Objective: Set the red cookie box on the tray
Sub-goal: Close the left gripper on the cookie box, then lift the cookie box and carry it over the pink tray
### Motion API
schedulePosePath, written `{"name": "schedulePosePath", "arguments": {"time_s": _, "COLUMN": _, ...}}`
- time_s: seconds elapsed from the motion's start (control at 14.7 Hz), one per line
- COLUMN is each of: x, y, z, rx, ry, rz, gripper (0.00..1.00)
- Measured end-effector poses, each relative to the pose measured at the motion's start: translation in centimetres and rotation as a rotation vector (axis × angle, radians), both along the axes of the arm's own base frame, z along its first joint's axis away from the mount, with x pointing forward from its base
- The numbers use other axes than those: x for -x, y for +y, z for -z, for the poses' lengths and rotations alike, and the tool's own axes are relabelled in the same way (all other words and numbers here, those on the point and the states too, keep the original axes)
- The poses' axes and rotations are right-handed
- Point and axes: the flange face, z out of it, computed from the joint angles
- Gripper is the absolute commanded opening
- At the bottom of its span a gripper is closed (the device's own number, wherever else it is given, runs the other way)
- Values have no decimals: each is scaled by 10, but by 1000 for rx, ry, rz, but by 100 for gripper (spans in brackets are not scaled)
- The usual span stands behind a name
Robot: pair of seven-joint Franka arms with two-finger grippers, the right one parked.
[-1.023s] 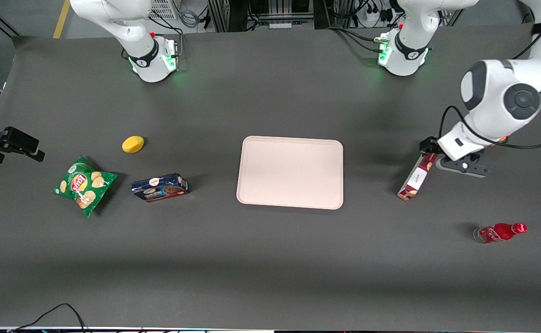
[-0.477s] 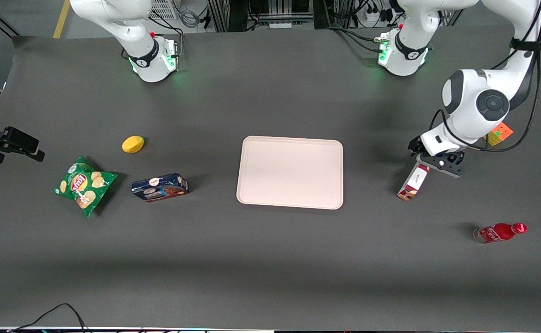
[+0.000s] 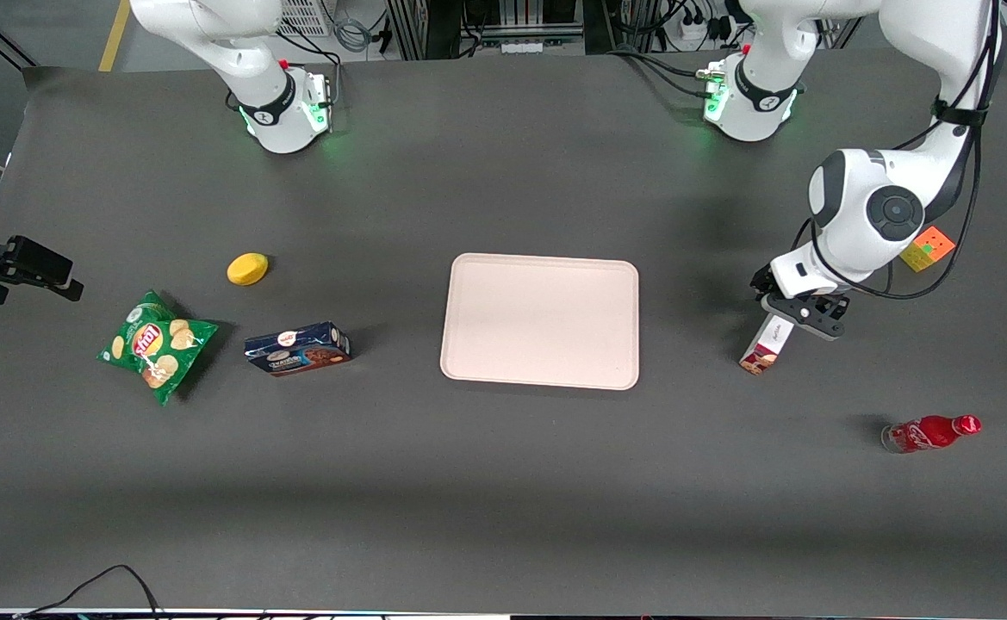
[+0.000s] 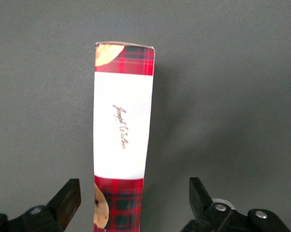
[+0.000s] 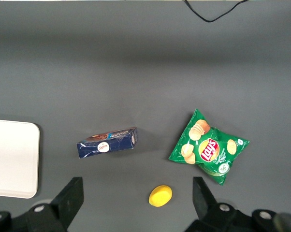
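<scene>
Showing, nearest first:
Red bottle (image 3: 930, 433): lying on the table (image 3: 503, 482), nearest the front camera.
Red cookie box (image 3: 765, 348): on the table, well apart from the tray (image 3: 541, 320), toward the working arm's end.
Gripper (image 3: 798, 310): above the box's farther end, fingers (image 4: 68, 200) spread wide, straddling it without touching.
Puzzle cube (image 3: 927, 248): farthest.
</scene>
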Motion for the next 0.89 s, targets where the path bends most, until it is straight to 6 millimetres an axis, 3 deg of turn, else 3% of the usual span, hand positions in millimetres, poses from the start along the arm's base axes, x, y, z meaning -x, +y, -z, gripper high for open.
{"name": "schedulePosePath", "arguments": {"time_s": 0.14, "x": -1, "y": 0, "z": 4, "rx": 1, "ry": -10, "rz": 8, "gripper": 90}}
{"name": "schedulePosePath", "arguments": {"time_s": 0.34, "x": -1, "y": 0, "z": 10, "rx": 2, "ry": -9, "rz": 12, "gripper": 66}}
{"name": "schedulePosePath", "arguments": {"time_s": 0.75, "x": -1, "y": 0, "z": 12, "rx": 1, "ry": -7, "rz": 15, "gripper": 8}}
{"name": "schedulePosePath", "arguments": {"time_s": 0.89, "x": -2, "y": 1, "z": 11, "rx": 1, "ry": -9, "rz": 14, "gripper": 0}}
